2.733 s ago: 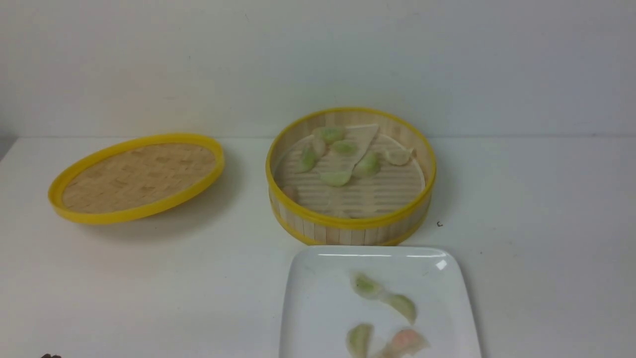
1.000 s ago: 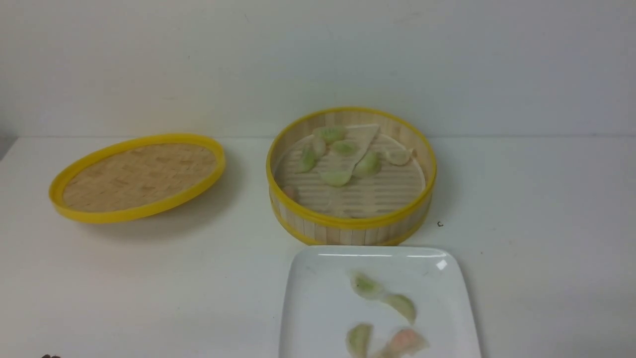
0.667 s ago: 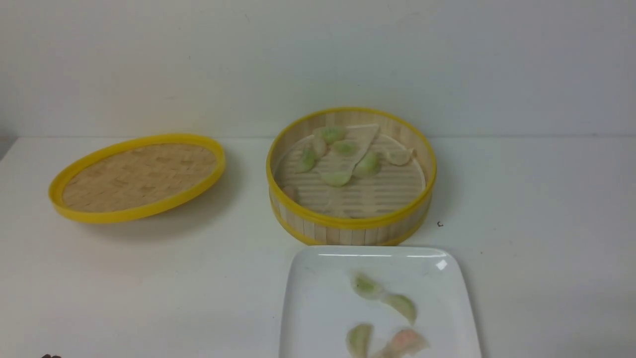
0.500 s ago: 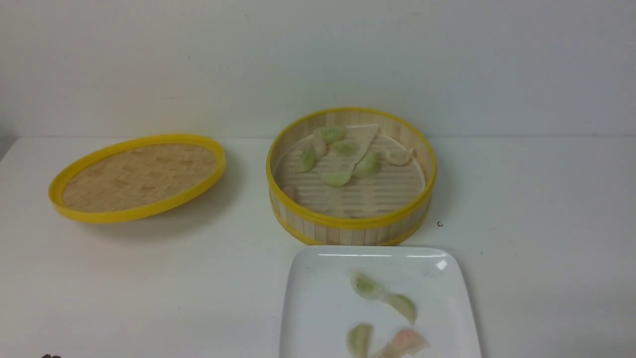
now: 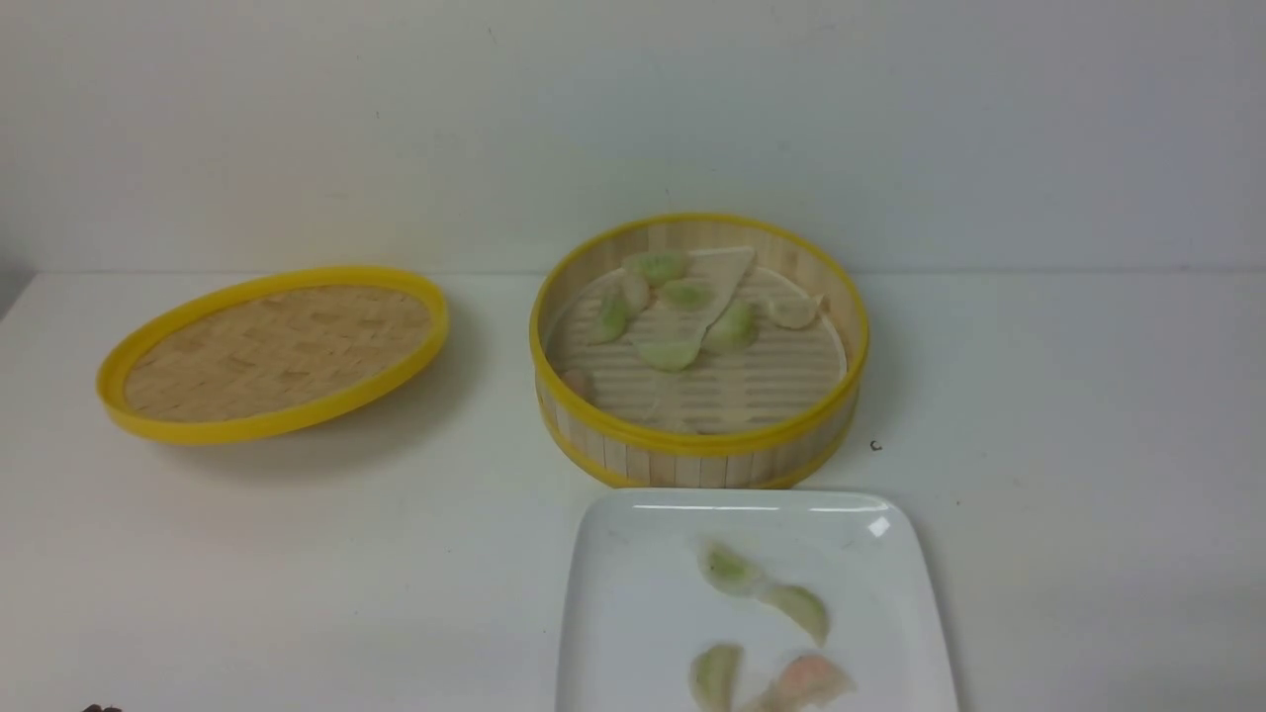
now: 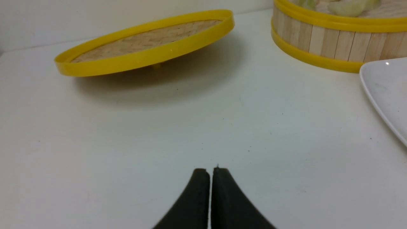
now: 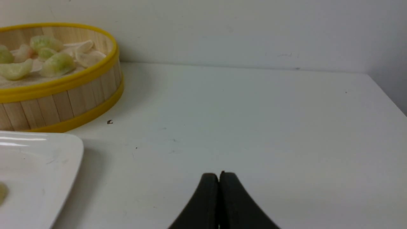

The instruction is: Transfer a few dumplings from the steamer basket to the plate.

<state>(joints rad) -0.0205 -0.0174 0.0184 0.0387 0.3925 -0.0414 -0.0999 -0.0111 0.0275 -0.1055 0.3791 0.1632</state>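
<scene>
While both pincers [image 6: 210,171] [image 7: 219,175] sit clenched and empty, the plate [image 5: 633,593] – bearing four dumplings [image 5: 801,608] – lies between them.

steamer basket [image 5: 698,450] behind plate [image 5: 633,593], lid [image 5: 272,351] to its left, dumplings [image 5: 682,321] in basket and on plate

The left gripper [image 6: 210,170] shows in its wrist view as two black fingers pressed together tip to tip, with only a hairline seam between them and nothing held. The right gripper [image 7: 219,174] looks the same in its own wrist view: black fingers closed against each other, empty. Both hang low over the desk [image 6: 127,143], and neither arm shows clearly in the front view
</scene>
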